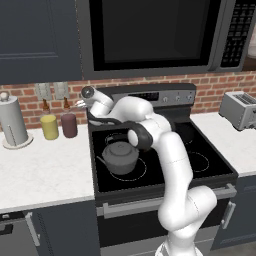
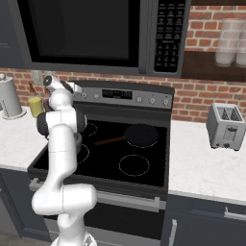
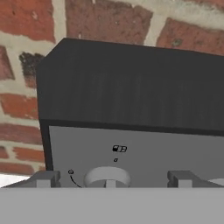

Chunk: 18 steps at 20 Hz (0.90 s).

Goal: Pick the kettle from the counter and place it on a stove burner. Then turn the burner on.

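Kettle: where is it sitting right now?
In the left base view the kettle sits on the front-left stove burner of the black cooktop, right of the counter.

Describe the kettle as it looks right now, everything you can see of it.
The kettle is squat, rounded, dark grey metal, with a thin arched handle, a small lid knob and a short spout pointing left. It stands upright on the black glass stove top, inside the large white-outlined front left burner ring. Nothing grips it; the arm passes just right of it.
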Available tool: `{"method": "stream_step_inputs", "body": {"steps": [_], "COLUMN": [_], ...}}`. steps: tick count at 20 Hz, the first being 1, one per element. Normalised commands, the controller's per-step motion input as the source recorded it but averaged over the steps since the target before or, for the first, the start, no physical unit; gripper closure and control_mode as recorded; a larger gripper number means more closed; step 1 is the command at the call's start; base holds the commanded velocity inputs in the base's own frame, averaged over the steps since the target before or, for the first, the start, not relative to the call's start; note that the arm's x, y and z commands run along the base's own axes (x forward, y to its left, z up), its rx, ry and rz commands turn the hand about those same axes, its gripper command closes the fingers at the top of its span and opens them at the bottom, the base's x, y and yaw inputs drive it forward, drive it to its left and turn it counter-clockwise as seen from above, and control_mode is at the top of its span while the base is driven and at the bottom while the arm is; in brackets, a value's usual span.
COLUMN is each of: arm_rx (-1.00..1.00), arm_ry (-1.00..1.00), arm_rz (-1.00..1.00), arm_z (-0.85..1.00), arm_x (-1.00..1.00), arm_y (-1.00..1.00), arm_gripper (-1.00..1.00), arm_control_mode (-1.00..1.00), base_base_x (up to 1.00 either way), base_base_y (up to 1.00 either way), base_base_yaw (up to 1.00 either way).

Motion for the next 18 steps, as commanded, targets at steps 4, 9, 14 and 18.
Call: {"method": "stream_step_inputs", "body": {"steps": [4,9,14,18], "arm_rx": [-0.01,-0.01,0.0,0.0], "arm_ry": [0.0,0.0,0.0,0.0], "arm_rz": [0.0,0.0,0.0,0.0], "arm_z": [-0.27,-0.17,-0.03,0.0], "arm_x": [0.03,0.04,0.05,0.0], "arm_y": [0.0,0.0,0.0,0.0], "arm_gripper": [-1.0,-1.0,1.0,1.0], "arm_control_mode": [-1.0,-1.0,-1.0,-1.0], "base_base_x": [0.0,0.0,0.0,0.0], "base_base_y": [0.0,0.0,0.0,0.0], "base_base_yaw": [0.0,0.0,0.0,0.0]}}
